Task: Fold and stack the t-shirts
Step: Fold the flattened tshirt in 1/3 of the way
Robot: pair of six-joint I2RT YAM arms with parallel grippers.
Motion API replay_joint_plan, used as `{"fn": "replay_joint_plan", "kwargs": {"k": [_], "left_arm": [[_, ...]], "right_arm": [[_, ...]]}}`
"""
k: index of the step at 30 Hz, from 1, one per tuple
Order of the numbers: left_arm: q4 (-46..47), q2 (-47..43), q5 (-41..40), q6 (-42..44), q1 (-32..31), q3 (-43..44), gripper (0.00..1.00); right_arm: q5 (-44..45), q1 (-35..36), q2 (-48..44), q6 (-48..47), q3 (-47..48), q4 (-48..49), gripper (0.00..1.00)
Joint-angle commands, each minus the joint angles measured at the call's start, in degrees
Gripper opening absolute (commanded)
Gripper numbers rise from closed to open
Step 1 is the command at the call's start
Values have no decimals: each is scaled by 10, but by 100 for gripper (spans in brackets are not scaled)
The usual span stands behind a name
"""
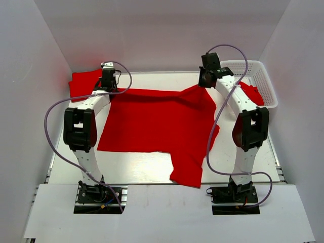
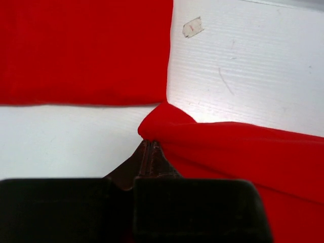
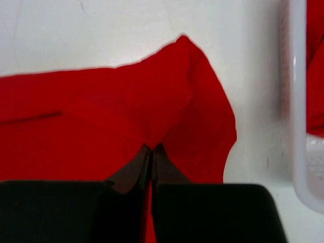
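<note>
Left gripper [image 2: 150, 144] pinches the spread t-shirt [image 1: 157, 119] at its far-left corner, just off the folded shirt [image 2: 86, 50]; right gripper [image 3: 151, 148] pinches the far-right corner, basket [image 3: 298, 101] close alongside.

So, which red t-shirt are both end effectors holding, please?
The spread t-shirt mid-table; the folded t-shirt lies far left, the third t-shirt in the basket.

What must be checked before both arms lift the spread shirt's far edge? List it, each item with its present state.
1. Left jaws shut on the spread shirt at its far left corner: ok.
2. Right jaws shut on its far right corner: ok.
3. Gripped left corner apart from the folded shirt: cannot tell, they nearly meet.
4. Right corner apart from the basket: ok.
5. Its near end wholly on the table: cannot tell, it reaches the near edge.
</note>
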Motion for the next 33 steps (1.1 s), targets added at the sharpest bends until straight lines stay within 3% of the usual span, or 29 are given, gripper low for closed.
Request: {"fn": "replay_joint_plan", "kwargs": {"k": [1, 15, 25, 33], "left_arm": [[-6, -53, 3, 9, 7, -22, 0], [-22, -92, 10, 9, 18, -70, 0], [-46, -104, 15, 14, 18, -85, 0], [-46, -110, 2, 9, 18, -104, 0]], "right_arm": [[-34, -1, -34, 26, -31, -68, 0], [-83, 5, -96, 85, -95, -182, 0], [-104, -3, -110, 117, -109, -233, 0], [-141, 1, -133, 131, -174, -245, 0]]}}
